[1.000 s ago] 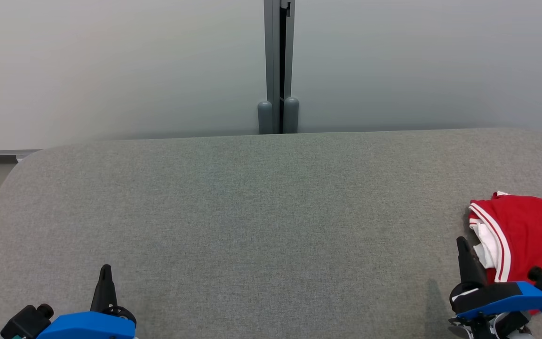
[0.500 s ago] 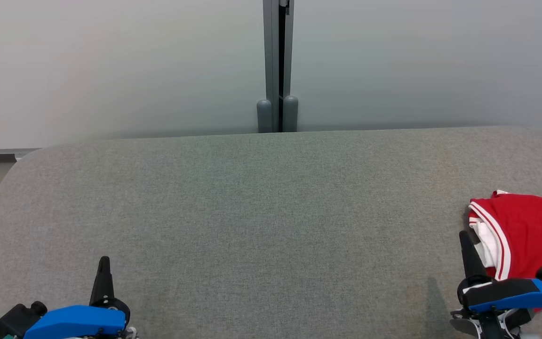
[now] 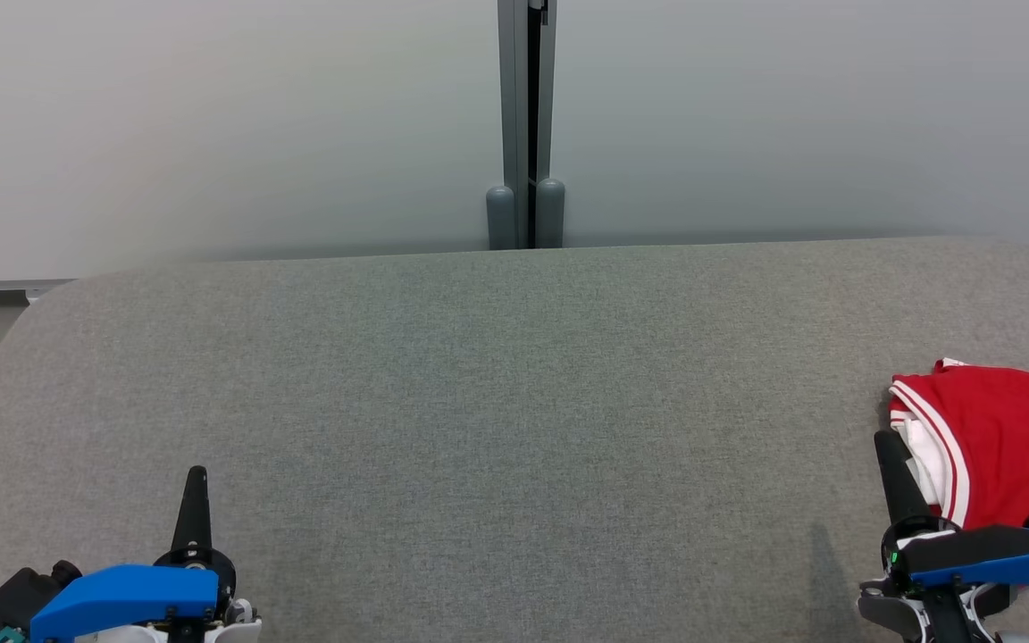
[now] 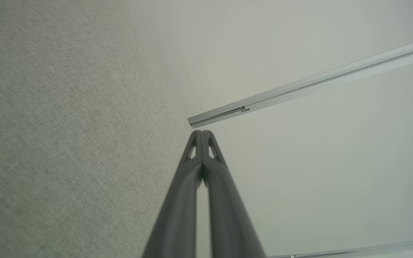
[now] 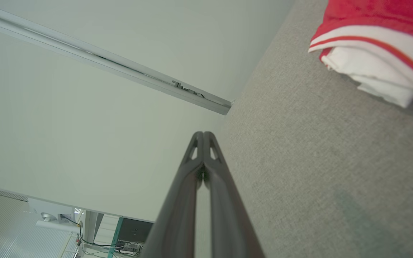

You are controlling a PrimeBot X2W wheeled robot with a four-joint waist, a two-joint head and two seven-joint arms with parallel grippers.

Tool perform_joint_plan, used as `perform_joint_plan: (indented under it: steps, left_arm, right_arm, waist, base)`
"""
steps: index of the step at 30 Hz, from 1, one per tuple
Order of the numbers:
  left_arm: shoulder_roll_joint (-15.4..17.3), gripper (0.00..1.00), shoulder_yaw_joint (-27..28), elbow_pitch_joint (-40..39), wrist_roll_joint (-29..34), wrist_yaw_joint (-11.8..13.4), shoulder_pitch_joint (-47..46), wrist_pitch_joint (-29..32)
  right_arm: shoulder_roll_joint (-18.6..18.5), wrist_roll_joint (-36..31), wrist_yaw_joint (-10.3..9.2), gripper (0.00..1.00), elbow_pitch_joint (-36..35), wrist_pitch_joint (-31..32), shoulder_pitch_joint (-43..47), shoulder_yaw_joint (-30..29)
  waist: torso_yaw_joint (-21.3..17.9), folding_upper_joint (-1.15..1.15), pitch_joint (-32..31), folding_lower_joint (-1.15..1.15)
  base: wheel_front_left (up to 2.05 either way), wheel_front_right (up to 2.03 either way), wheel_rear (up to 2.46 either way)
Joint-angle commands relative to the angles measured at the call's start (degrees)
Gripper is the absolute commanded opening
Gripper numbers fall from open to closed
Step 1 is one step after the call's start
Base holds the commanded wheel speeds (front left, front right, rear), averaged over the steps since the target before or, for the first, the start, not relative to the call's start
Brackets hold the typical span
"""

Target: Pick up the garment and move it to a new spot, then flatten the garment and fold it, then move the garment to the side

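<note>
One grey surface [image 3: 479, 402] (garment [image 3: 1006, 438] right), pale wall [image 3: 211, 134] behind.

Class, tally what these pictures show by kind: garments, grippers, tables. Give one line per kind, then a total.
Garments: 1, the folded red and white garment
Grippers: 2, the left gripper and the right gripper, both shut
Tables: 1, the grey table
Total: 4

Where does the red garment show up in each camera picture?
Head view: red garment at the lower right edge.
Right wrist view: upper right corner.
Left wrist view: grey table and wall.
Shared landmark: the grey table.
</note>
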Motion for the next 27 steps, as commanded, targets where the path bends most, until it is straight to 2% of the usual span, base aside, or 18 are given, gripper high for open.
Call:
perform_joint_plan:
  steps: [1, 27]
  left_arm:
    - [0.3, 0.00, 0.4, -0.9, -1.6, -0.1, -1.4, 0.6]
    - [0.3, 0.00, 0.7, -3.3, -13.7, -0.1, -2.2, 3.8]
  right_arm:
    - [-0.5, 1.9, 0.02, 0.00, -0.9, 0.5, 0.3, -0.2]
    - [-0.6, 15.0, 0.02, 0.00, -3.7, 3.7, 0.9, -0.4]
  waist:
    - [0.0, 0.00, 0.0, 0.00]
    - [-0.2, 0.00, 0.5, 0.00]
  base:
    - [0.00, 0.00, 0.00]
    - [0.00, 0.00, 0.00]
